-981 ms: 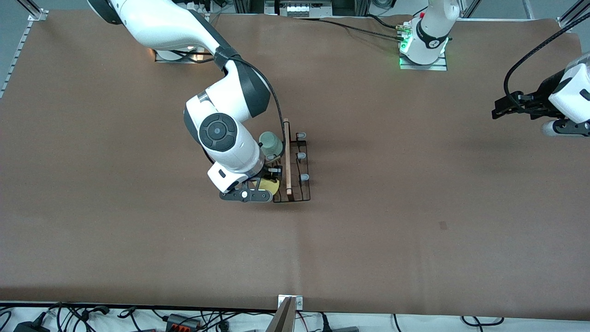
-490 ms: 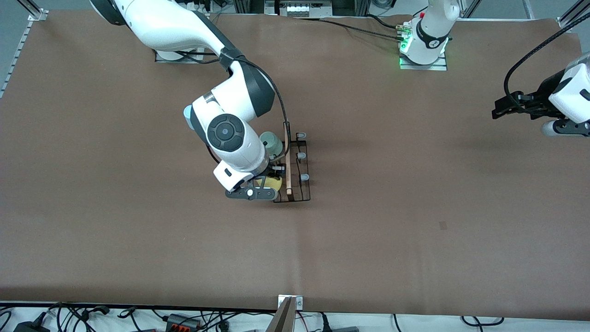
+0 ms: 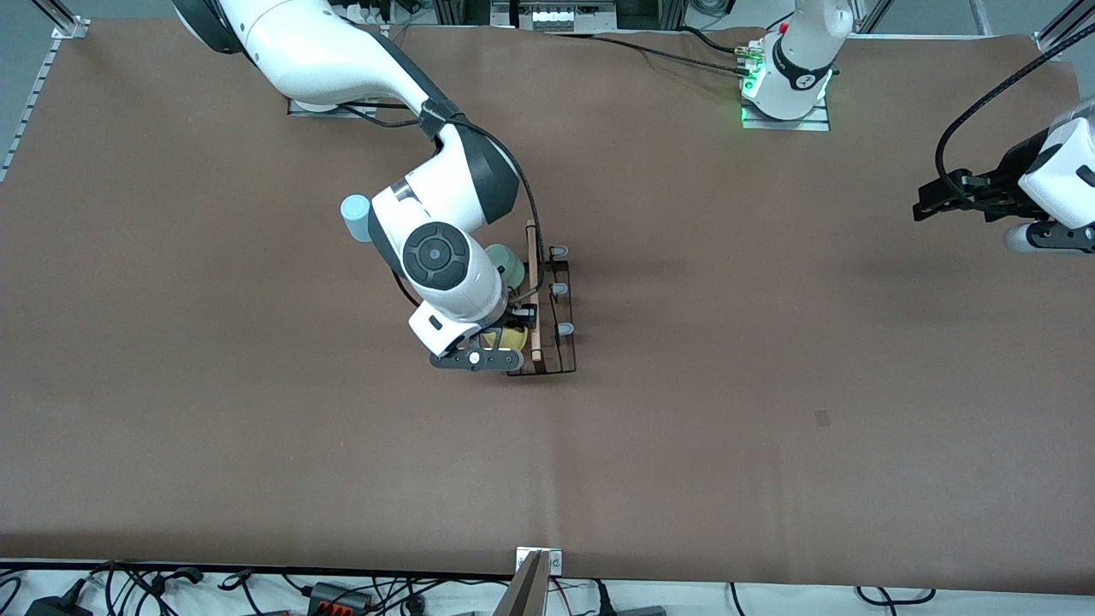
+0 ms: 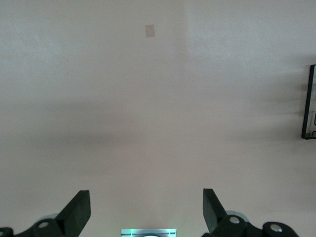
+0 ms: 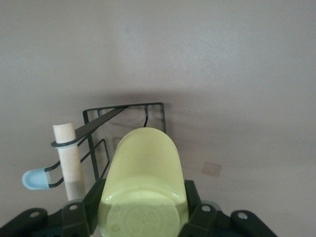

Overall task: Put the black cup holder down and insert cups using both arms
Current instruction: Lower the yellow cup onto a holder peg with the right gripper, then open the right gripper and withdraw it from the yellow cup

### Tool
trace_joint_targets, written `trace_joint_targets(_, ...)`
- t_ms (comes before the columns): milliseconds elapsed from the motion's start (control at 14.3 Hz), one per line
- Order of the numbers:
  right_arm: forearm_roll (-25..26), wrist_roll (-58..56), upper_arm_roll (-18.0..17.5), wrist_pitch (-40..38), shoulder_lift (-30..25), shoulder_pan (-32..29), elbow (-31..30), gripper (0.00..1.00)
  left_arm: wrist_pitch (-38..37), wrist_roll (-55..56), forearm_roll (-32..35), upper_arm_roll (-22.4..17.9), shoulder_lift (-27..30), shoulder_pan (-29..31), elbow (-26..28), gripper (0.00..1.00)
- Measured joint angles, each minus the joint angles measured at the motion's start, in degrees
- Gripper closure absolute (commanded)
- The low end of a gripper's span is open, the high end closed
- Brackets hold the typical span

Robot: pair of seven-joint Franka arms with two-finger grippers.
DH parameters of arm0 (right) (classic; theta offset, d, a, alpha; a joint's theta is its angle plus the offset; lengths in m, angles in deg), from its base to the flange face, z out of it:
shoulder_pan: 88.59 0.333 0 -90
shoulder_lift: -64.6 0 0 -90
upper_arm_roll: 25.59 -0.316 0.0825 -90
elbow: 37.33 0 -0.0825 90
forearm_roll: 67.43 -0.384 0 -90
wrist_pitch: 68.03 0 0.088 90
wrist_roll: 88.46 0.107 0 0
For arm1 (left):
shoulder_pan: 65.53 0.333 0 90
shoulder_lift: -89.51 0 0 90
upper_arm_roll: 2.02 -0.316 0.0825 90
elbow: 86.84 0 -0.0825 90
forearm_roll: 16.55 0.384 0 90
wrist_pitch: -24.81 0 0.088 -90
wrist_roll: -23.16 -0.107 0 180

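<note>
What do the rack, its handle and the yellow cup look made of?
Rack: thin black wire, likely coated metal, going by its slim bent rods. Handle: pale matte rod, apparently unfinished wood. Yellow cup, in the right gripper: smooth, softly glossy, evenly coloured with a moulded ring on its base, so probably plastic.

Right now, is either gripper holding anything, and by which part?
The right gripper holds the yellow cup by its sides near the base, over the rack. The left gripper is open, holding nothing.

One black wire cup rack (image 3: 552, 342) with wooden rod handle. Three small plastic cups: pale green (image 3: 511, 263), yellow (image 5: 143, 182), light blue (image 3: 355, 217) (blue standing off rack). Two white robot arms.
</note>
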Motion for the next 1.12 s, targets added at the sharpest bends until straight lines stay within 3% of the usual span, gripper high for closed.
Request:
trace_joint_targets(630, 0.0, 1.1, 0.9, -0.6, -1.8, -1.2, 0.9, 0.0, -0.2, 0.0, 0.0, 0.0, 0.0, 0.0, 0.0, 0.0)
trace_joint_targets(1121, 0.2, -6.8, 1.5, -9.4, -9.7, -14.7, 1.2, 0.0, -0.3, 0.0, 0.0, 0.0, 0.0, 0.0, 0.0, 0.0)
